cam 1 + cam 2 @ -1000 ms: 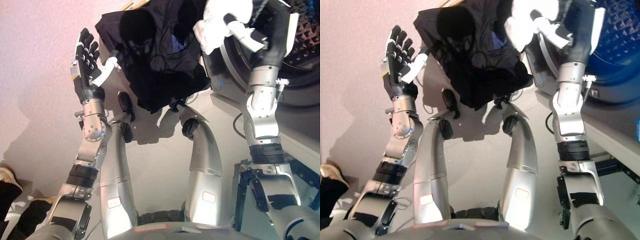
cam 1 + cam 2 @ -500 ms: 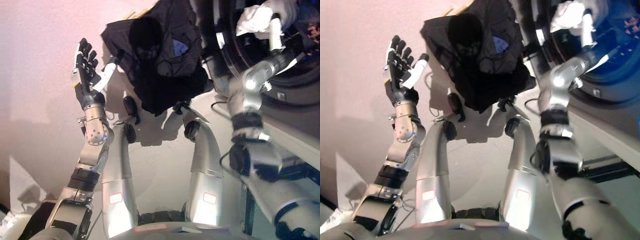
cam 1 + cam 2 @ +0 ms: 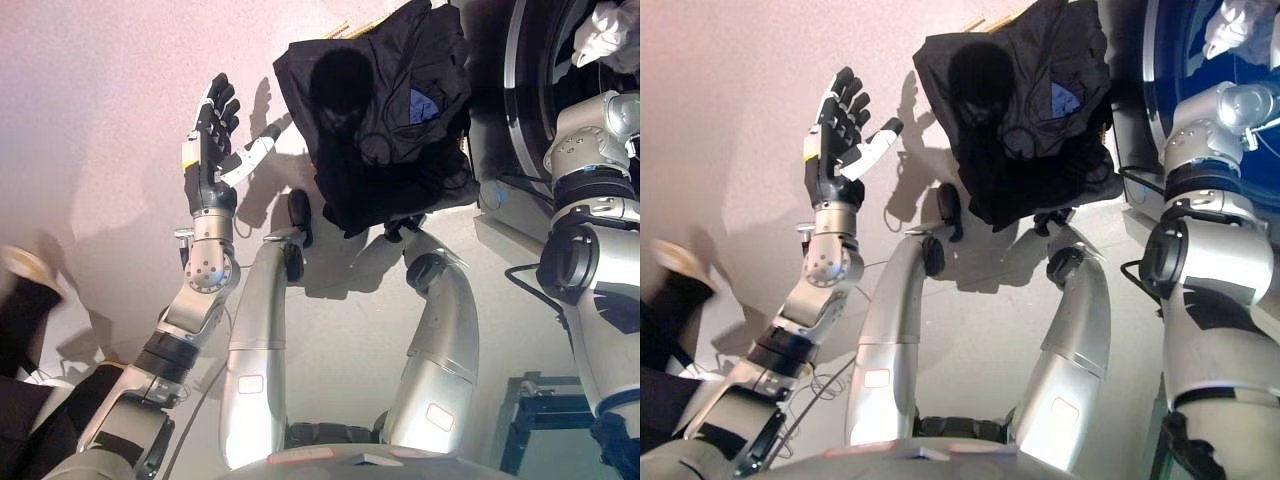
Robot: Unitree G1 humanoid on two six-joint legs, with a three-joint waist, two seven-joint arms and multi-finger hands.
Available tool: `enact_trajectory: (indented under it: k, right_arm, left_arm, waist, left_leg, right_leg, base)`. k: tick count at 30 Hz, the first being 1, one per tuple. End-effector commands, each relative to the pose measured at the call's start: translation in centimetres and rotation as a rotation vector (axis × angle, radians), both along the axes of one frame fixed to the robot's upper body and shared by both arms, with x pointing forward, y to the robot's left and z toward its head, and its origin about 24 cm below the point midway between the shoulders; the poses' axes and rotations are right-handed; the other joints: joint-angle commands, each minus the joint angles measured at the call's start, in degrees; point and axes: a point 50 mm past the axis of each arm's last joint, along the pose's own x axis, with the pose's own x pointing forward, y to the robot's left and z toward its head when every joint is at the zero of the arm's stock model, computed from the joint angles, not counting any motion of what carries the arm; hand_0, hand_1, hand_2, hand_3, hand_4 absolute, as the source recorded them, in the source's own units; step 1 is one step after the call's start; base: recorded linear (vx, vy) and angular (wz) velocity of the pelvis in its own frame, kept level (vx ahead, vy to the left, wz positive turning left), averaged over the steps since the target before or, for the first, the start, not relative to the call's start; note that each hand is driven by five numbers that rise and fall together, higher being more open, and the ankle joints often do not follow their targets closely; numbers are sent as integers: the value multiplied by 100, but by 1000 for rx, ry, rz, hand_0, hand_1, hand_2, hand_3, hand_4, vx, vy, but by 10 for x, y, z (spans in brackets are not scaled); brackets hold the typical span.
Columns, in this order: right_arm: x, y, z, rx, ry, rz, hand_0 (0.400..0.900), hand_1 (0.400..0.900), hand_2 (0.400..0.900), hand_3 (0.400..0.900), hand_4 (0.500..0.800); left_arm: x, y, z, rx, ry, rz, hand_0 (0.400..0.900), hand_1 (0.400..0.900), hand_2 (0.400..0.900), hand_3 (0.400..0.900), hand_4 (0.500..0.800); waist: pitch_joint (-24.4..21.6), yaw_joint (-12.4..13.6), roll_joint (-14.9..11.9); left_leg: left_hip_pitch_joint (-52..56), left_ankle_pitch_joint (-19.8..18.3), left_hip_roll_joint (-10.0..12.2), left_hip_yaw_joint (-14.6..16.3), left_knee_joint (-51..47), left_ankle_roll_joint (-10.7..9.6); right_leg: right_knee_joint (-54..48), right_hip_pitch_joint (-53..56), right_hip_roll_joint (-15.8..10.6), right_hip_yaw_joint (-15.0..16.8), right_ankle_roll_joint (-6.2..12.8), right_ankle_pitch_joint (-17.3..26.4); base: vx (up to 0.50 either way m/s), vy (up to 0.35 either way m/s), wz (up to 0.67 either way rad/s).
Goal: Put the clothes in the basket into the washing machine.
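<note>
Where the washing machine (image 3: 520, 90) rises at the top right, its round door opening takes up that corner of both views, and a white garment (image 3: 608, 32) shows up inside it, at the end of the robot's right arm. The right eye view shows the drum as a blue interior behind the white cloth (image 3: 1230, 25); the left eye view shows the same place darker, with the opening's pale rim clearer. The right hand itself is outside both views, so I cannot tell how its fingers sit or whether they grip the white cloth.

Just left of the machine, a heap of black clothes (image 3: 385, 110) fills the top middle, with a small blue patch (image 3: 422, 103) showing on it. The basket under the heap is covered; only thin tan slivers show at its upper edge.

The left hand (image 3: 840, 135) is raised at the left, well apart from the heap, palm up, fingers straight and spread, thumb out, holding and touching nothing.

A person's shoe (image 3: 28, 270) and dark trouser leg show at the left edge on the pale floor (image 3: 90, 120).
</note>
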Motion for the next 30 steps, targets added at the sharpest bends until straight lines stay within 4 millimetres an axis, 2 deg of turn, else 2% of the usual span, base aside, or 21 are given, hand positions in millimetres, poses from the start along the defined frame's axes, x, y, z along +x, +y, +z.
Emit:
enact_trajectory:
  k: [1, 6, 8, 10, 11, 12, 13, 14, 17, 18, 19, 21, 22, 23, 24, 26, 28, 29, 30]
  right_arm:
    - [-15, -14, -22, -163, 32, -115, 900, 900, 900, 900, 800]
    - [-6, 21, -29, -218, -23, -49, 900, 900, 900, 900, 800]
    - [0, 52, -39, -253, -49, 35, 900, 900, 900, 900, 800]
    - [1, 85, -60, -292, -54, 139, 900, 900, 900, 900, 800]
    - [-1, 99, -73, -309, -46, 191, 900, 900, 900, 900, 800]
    - [-7, 119, -99, -321, -22, 282, 900, 900, 900, 900, 800]
    - [-9, 121, -103, -320, -14, 287, 900, 900, 900, 900, 800]
    - [-15, 131, -122, -314, 15, 351, 900, 900, 900, 900, 800]
    - [-31, 147, -180, -294, 156, 506, 900, 900, 900, 900, 800]
    - [-43, 153, -209, -303, 248, 605, 900, 900, 900, 900, 800]
    - [-44, 154, -211, -303, 252, 611, 900, 900, 900, 900, 800]
    - [-61, 154, -257, -333, 441, 747, 900, 900, 900, 900, 800]
    - [-75, 151, -283, -318, 551, 797, 900, 900, 900, 900, 800]
    - [-76, 151, -284, -318, 552, 799, 900, 900, 900, 900, 800]
    - [-99, 148, -321, -307, 730, 894, 900, 900, 900, 900, 800]
    - [-122, 143, -351, -277, 892, 947, 900, 900, 900, 900, 800]
    - [-148, 138, -378, -246, 1070, 1009, 900, 900, 900, 900, 800]
    - [-148, 138, -378, -247, 1069, 1009, 900, 900, 900, 900, 800]
    - [-158, 134, -386, -227, 1131, 1014, 900, 900, 900, 900, 800]
  left_arm:
    - [-11, -5, -9, -70, -33, -1, 900, 900, 900, 900, 800]
    - [-8, -4, -11, -82, -24, 29, 900, 900, 900, 900, 800]
    - [-6, -2, -16, -95, 1, 52, 900, 900, 900, 900, 800]
    - [-5, -1, -24, -105, 42, 77, 900, 900, 900, 900, 800]
    - [-5, 0, -31, -109, 71, 88, 900, 900, 900, 900, 800]
    - [-5, 0, -44, -118, 131, 101, 900, 900, 900, 900, 800]
    - [-7, 1, -47, -116, 139, 104, 900, 900, 900, 900, 800]
    - [-8, 0, -58, -137, 190, 102, 900, 900, 900, 900, 800]
    - [-14, 7, -102, -171, 389, 125, 900, 900, 900, 900, 800]
    - [-22, 13, -125, -174, 488, 135, 900, 900, 900, 900, 800]
    - [-23, 14, -126, -176, 492, 135, 900, 900, 900, 900, 800]
    - [-36, 20, -159, -217, 640, 136, 900, 900, 900, 900, 800]
    - [-49, 27, -183, -254, 747, 157, 900, 900, 900, 900, 800]
    - [-50, 28, -183, -255, 748, 158, 900, 900, 900, 900, 800]
    - [-64, 34, -206, -217, 863, 166, 900, 900, 900, 900, 800]
    - [-83, 38, -229, -217, 986, 187, 900, 900, 900, 900, 800]
    - [-105, 41, -251, -199, 1129, 194, 900, 900, 900, 900, 800]
    - [-104, 41, -251, -200, 1128, 193, 900, 900, 900, 900, 800]
    - [-111, 42, -257, -198, 1174, 193, 900, 900, 900, 900, 800]
  waist:
    - [-1199, -205, 388]
    - [-1171, -323, 348]
    - [-1165, -394, 298]
    - [-1161, -521, 218]
    - [-1157, -586, 158]
    - [-1198, -687, 63]
    - [-1175, -701, 45]
    - [-1199, -776, -16]
    - [-1237, -933, -197]
    - [-1286, -990, -290]
    - [-1219, -995, -295]
    - [-1303, -1062, -376]
    - [-1448, -1086, -430]
    - [-1416, -1071, -385]
    - [-1623, -1089, -430]
    - [-1826, -1094, -422]
    - [-2022, -1081, -402]
    - [-1995, -1079, -401]
    - [-2106, -1075, -387]
  left_leg:
    - [-104, -235, -143, -239, -533, -34]
    - [217, -206, -100, -200, -819, -23]
    - [478, -179, -68, -154, -1062, -12]
    - [867, -148, -35, -88, -1352, -7]
    - [1062, -133, -35, -59, -1494, -4]
    - [1434, -135, -32, -26, -1735, -6]
    - [1556, -104, -39, -21, -1815, -5]
    - [1847, -96, -26, 12, -1981, -17]
    - [2865, -58, 27, 96, -2494, -74]
    - [3460, -40, 56, 177, -2790, -120]
    - [3614, -6, 58, 180, -2878, -126]
    - [4304, 68, 77, 292, -3212, -208]
    - [4772, 323, 40, 459, -3528, -263]
    - [4918, 198, 69, 343, -3582, -313]
    - [5286, 480, 3, 515, -3936, -374]
    - [5757, 626, -48, 581, -4328, -473]
    - [6122, 737, -19, 659, -4634, -543]
    - [6163, 751, -19, 662, -4664, -546]
    - [6314, 773, -21, 708, -4780, -571]
  right_leg:
    - [516, -883, 217, -147, 773, -572]
    - [257, -566, 239, -178, 825, -483]
    - [64, -331, 261, -240, 862, -406]
    - [-181, 27, 302, -288, 915, -315]
    - [-301, 219, 323, -306, 946, -267]
    - [-509, 544, 332, -324, 1009, -184]
    - [-567, 656, 345, -335, 1019, -161]
    - [-700, 894, 352, -341, 1057, -99]
    - [-1241, 1814, 437, -386, 1152, 71]
    - [-1522, 2351, 515, -457, 1168, 115]
    - [-1590, 2496, 541, -473, 1175, 138]
    - [-2038, 3243, 699, -504, 1216, 236]
    - [-2484, 3788, 799, -720, 1142, 419]
    - [-2474, 3899, 869, -630, 1247, 304]
    - [-2895, 4419, 984, -731, 1186, 483]
    - [-3333, 4995, 1085, -731, 1260, 600]
    - [-3674, 5444, 1130, -679, 1311, 693]
    - [-3700, 5481, 1140, -681, 1313, 704]
    - [-3847, 5649, 1161, -646, 1332, 753]
  base:
    - [0, 0, 0]
    - [-14, 42, -10]
    - [4, 79, -21]
    - [34, 77, -24]
    - [103, 67, -29]
    - [92, 36, -21]
    - [119, 46, -23]
    - [100, 35, -19]
    - [209, 41, -26]
    - [201, 44, -25]
    - [203, 40, -25]
    - [162, -6, -13]
    - [210, -13, -9]
    - [195, -36, -2]
    - [217, -25, -2]
    - [217, -39, -6]
    - [188, -22, -10]
    - [150, -16, -8]
    - [82, -7, -3]
